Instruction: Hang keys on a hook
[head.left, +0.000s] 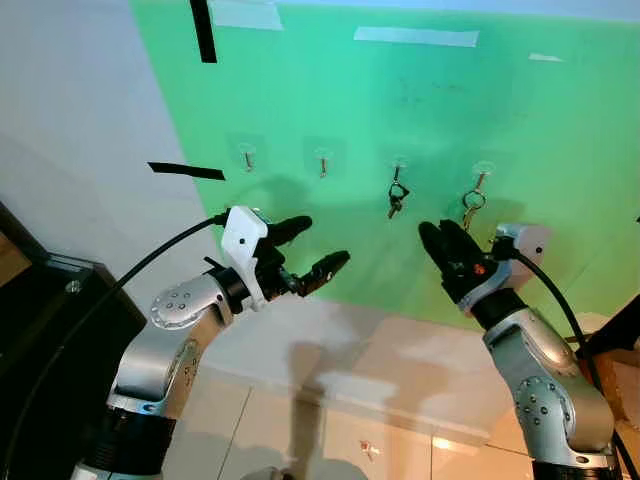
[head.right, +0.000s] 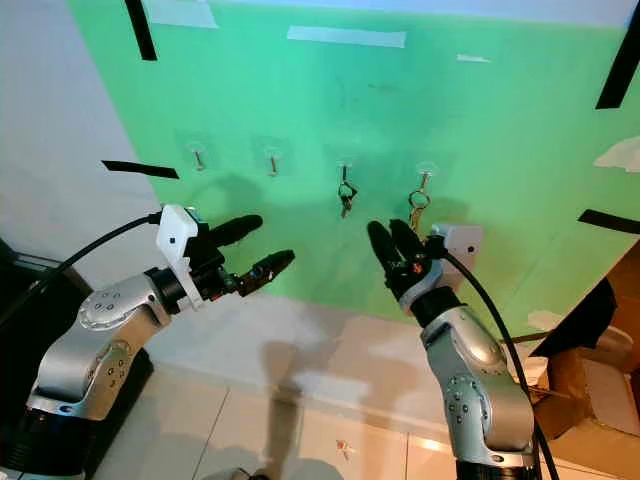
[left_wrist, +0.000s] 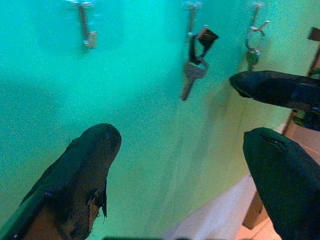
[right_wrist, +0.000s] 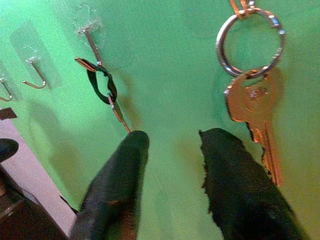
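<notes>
Both grippers are raised in front of a bright green sheet (head.left: 330, 110) fixed to a pale wall. On the robot's right, the right gripper (head.left: 447, 247) points up at the sheet with its 2 long black fingers parted a little and nothing between them; its tips sit just below a brass-coloured key on a round silver ring (right_wrist: 251, 75), close to it but not touching. That ring hangs from the 4th clear adhesive hook (head.left: 482, 172), the one furthest to the robot's right in a row of 4. Next to it, on the 3rd hook (head.left: 399, 164), hangs a silver key on a black loop (head.left: 397, 198). The 2 remaining hooks, the 1st (head.left: 247, 154) and the 2nd (head.left: 322, 160), carry nothing.

On the other side, the left gripper (head.left: 318, 248) is held at about the same height, level with the sheet's lower part, its 2 black fingers spread wide and grasping nothing. Strips of black tape (head.left: 203, 30) and pale tape (head.left: 415, 36) cross the sheet's edges. Below, a cream tiled floor (head.left: 330, 430) shows, with a dark cabinet (head.left: 50, 330) at the robot's left.
</notes>
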